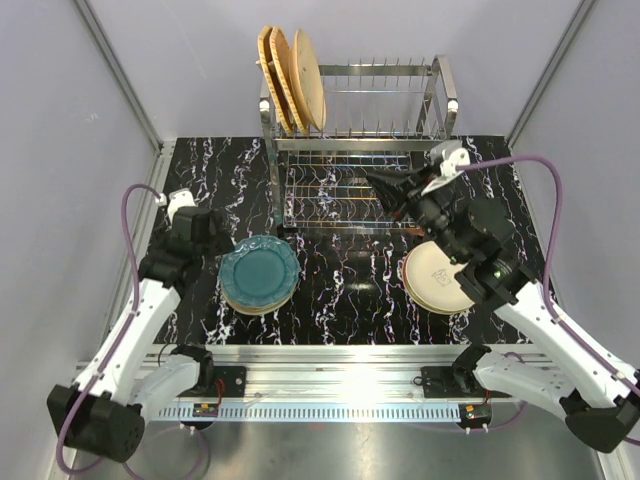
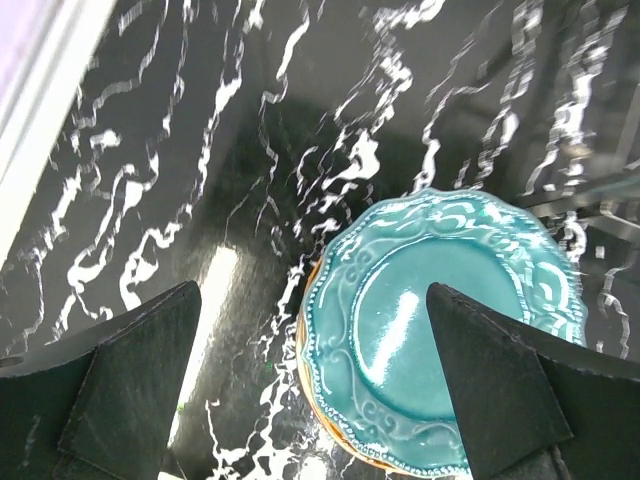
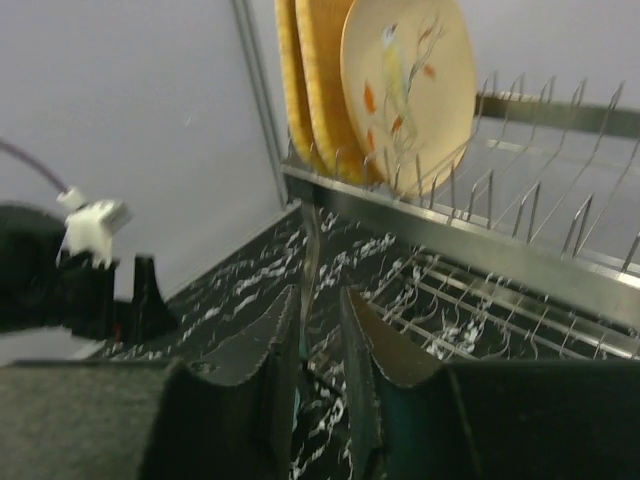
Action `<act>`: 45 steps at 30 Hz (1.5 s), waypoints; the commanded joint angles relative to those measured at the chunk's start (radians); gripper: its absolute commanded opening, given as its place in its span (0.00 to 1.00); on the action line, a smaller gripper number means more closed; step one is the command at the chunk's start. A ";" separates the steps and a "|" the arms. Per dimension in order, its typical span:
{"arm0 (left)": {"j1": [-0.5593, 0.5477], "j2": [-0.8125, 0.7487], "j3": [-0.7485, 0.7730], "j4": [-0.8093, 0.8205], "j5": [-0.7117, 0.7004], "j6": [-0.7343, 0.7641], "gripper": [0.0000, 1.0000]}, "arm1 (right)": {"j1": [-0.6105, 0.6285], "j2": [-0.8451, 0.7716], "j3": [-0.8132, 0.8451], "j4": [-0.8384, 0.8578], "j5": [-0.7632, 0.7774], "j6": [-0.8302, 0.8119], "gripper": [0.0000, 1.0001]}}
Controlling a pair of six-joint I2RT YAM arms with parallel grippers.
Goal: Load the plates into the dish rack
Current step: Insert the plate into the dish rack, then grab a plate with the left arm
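Your left pincer [image 2: 315,385] hangs spread wide just left of the teal plate [image 1: 259,271] on the counter [image 1: 350,275], while your right pincer [image 3: 320,345], nearly closed on nothing, faces the rack [image 1: 385,110].

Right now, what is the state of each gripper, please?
Left gripper: open, just left of the teal plate, holding nothing.
Right gripper: nearly shut, holding nothing visible.

Black marble-look tabletop [image 1: 340,280] (white veins), seemingly glossy; grey walls [image 1: 60,120].

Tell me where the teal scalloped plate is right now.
The teal scalloped plate tops a small stack on the table's left side, just right of the open left gripper.
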 commanded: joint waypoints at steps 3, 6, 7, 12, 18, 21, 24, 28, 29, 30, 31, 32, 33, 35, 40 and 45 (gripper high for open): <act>0.070 0.107 0.089 -0.029 0.180 -0.106 0.99 | -0.001 -0.100 -0.164 -0.113 -0.160 0.050 0.27; 0.075 0.119 0.034 0.022 0.249 -0.183 0.99 | -0.001 -0.137 -0.267 -0.132 -0.157 0.098 0.25; 0.075 0.121 0.014 0.049 0.266 -0.201 0.99 | -0.001 -0.157 -0.295 -0.094 -0.161 0.112 0.25; 0.076 0.125 -0.137 0.144 0.289 -0.288 0.93 | 0.002 -0.163 -0.416 -0.061 -0.189 0.179 0.24; 0.076 0.141 -0.186 0.152 0.211 -0.301 0.92 | 0.010 -0.129 -0.435 -0.047 -0.197 0.201 0.23; 0.076 0.122 -0.220 0.183 0.215 -0.324 0.91 | 0.013 -0.088 -0.428 -0.044 -0.212 0.207 0.23; 0.076 0.115 -0.250 0.215 0.241 -0.340 0.90 | 0.033 -0.039 -0.427 -0.030 -0.224 0.208 0.22; 0.076 0.115 -0.275 0.230 0.240 -0.341 0.89 | 0.074 0.003 -0.431 -0.007 -0.198 0.196 0.22; 0.076 0.115 -0.286 0.232 0.240 -0.347 0.89 | 0.079 0.007 -0.432 -0.007 -0.195 0.196 0.23; 0.076 0.113 -0.290 0.233 0.240 -0.352 0.89 | 0.087 0.010 -0.432 -0.007 -0.192 0.195 0.23; 0.076 0.112 -0.299 0.244 0.244 -0.357 0.89 | 0.090 0.021 -0.428 -0.013 -0.186 0.192 0.23; 0.076 0.113 -0.315 0.253 0.248 -0.361 0.89 | 0.091 0.026 -0.428 -0.012 -0.181 0.189 0.24; 0.076 0.110 -0.321 0.261 0.257 -0.364 0.88 | 0.094 0.030 -0.428 -0.012 -0.180 0.190 0.24; 0.076 0.112 -0.333 0.276 0.264 -0.366 0.86 | 0.098 0.035 -0.428 -0.012 -0.174 0.189 0.24; 0.076 0.119 -0.345 0.295 0.275 -0.369 0.79 | 0.099 0.049 -0.428 -0.012 -0.174 0.188 0.24; 0.076 0.099 -0.376 0.315 0.284 -0.384 0.72 | 0.098 0.056 -0.433 -0.009 -0.171 0.188 0.24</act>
